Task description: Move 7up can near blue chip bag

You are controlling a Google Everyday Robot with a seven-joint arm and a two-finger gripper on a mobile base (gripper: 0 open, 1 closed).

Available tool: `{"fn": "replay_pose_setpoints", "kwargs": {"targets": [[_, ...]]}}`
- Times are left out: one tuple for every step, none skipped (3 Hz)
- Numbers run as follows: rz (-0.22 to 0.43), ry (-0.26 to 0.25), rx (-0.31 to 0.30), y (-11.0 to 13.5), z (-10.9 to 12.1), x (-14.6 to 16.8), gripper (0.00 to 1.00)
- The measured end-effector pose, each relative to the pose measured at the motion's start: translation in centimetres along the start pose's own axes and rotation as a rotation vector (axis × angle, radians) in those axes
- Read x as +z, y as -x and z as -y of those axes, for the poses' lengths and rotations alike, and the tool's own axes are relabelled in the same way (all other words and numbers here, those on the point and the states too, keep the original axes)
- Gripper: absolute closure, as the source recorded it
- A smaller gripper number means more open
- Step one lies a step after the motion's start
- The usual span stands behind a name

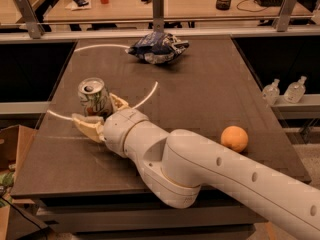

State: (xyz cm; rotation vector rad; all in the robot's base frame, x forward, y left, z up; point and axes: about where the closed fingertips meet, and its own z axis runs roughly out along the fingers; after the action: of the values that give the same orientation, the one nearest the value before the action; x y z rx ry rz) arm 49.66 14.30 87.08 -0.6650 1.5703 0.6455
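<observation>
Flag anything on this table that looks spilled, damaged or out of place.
Nothing is spilled. The blue chip bag near the far edge is crumpled, and a loose orange sits near the right edge, where it might roll off. The 7up can stands by the gripper, front left.

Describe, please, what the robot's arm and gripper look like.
The arm is glossy off-white, built of thick rounded segments with bulbous joints; small dark holes run along it. No cables or markings show. The gripper, beside the 7up can at the table's near left, is pale tan.
</observation>
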Motion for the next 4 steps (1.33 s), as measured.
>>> {"fn": "replay_pose_setpoints", "kwargs": {"targets": [[0.011,0.013,-0.006,-0.1,-0.3,0.3,0.64],[-0.006,0.01,-0.033,0.0,0.0,1.0,0.87],[-0.01,-0.028,-0.089,0.2,1.9,2.7,1.0],[0.008,-0.091,-0.125,0.4,3.5,4.8,1.0]]}}
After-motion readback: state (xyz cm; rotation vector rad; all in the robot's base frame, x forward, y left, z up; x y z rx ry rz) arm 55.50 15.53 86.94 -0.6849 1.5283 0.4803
